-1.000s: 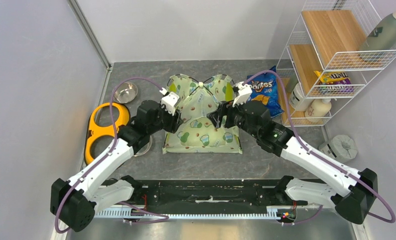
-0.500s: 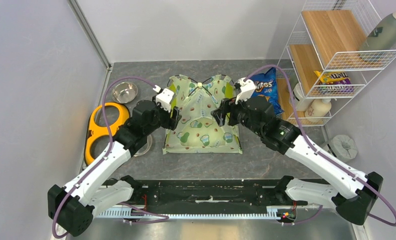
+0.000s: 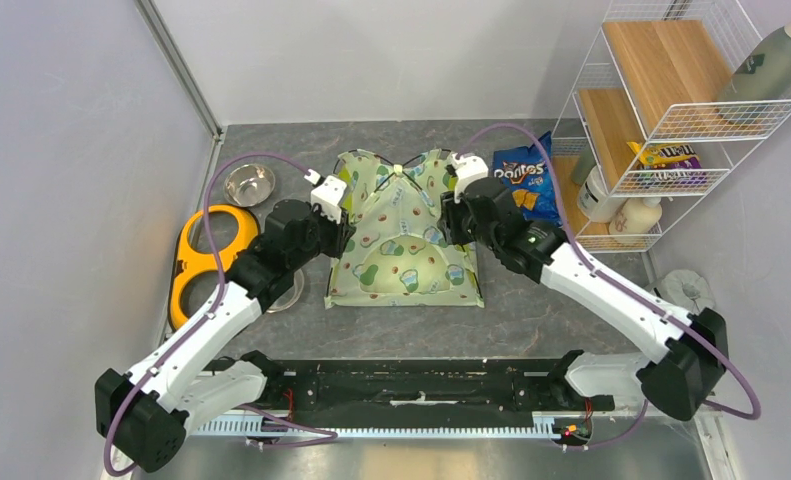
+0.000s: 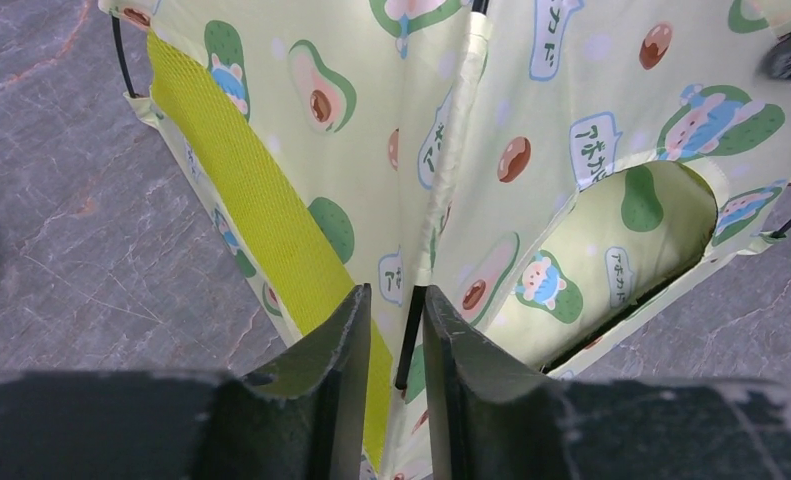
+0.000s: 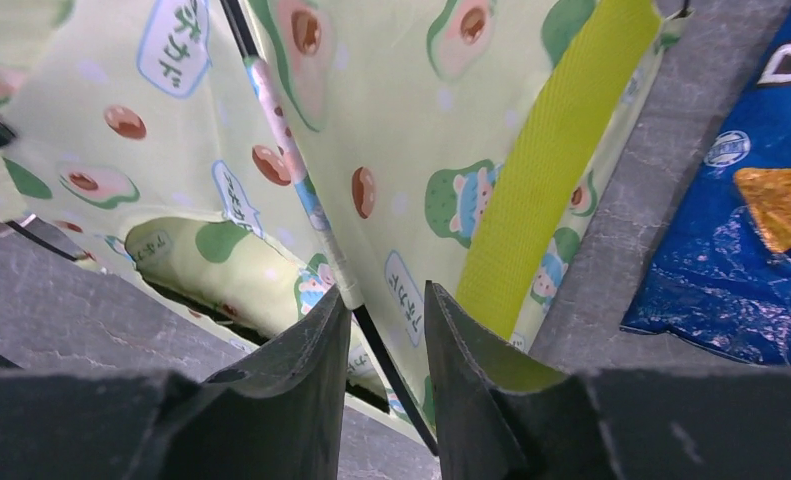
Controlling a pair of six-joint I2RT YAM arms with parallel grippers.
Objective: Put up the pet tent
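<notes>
Left tool had its two fingers only a little apart. A thin black pole ran through the gap. The gap looked wider than the pole, so I think the tool was around the pole but not pinching it.

Right tool was much the same. Its fingers were a little apart, with another black pole slanting through the gap. It did not look squeezed tight either.

Right past the tips of both tools was the pet tent. It sat on the table between the two tools, with the left tool at one side wall and the right tool at the other. Each tool had a lime green strip just beside it. Beyond the right tool, on its outer side, lay a blue chip bag, close to the tent.

Most of the job looked done. The tent was up like a little dome. Its poles met at the top, and its round door was open on the side near the arms.

A little looked left to do. The cloth sagged a bit at the front. I could not tell if every pole end sat snug in its corner. I think the tools needed to fix the poles, then let go and see if the tent stood by itself.
</notes>
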